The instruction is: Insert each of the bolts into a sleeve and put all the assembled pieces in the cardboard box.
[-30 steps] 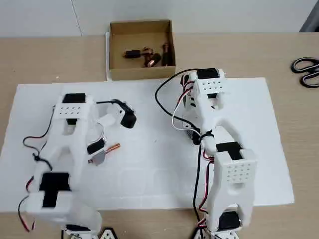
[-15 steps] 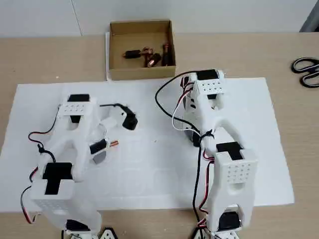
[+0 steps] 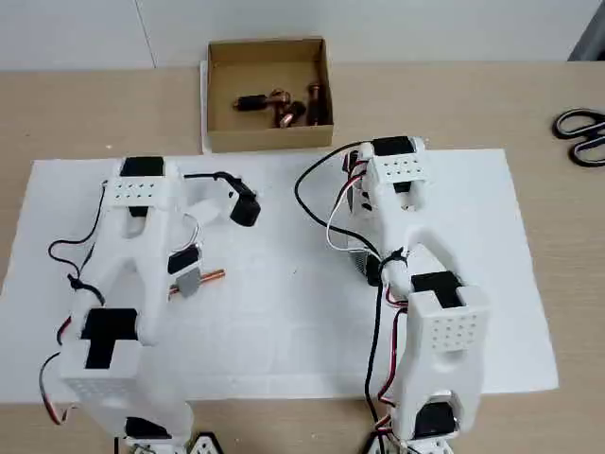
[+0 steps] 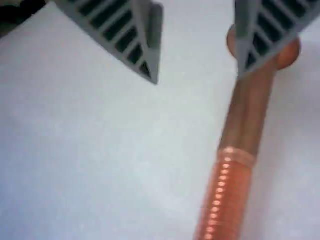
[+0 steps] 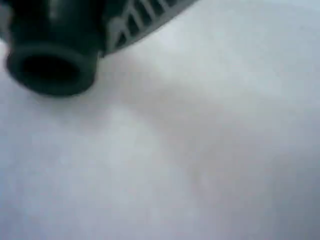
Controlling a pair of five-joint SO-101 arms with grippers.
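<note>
By my reading, the bolt pick-up is in hand. The left hand (image 4: 197, 70) has its fingers apart, one tip over the head of the copper-coloured threaded metal bolt (image 4: 244, 135), which lies flat on the white paper sheet (image 3: 302, 340). The right hand (image 3: 362, 261) seems clamped on a black cylindrical sleeve (image 5: 50, 65). The next move calls for straddling the shank, closing, then aligning it with the bore. The open brown cardboard box (image 3: 219, 95) sits past the sheet's far edge, and bare sheet separates the arms.

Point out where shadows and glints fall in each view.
High view: even light, only faint shadows on the white sheet. Left wrist view: a row of bright glints on the thread of the bolt. Right wrist view: a soft shadow beside the black sleeve.
</note>
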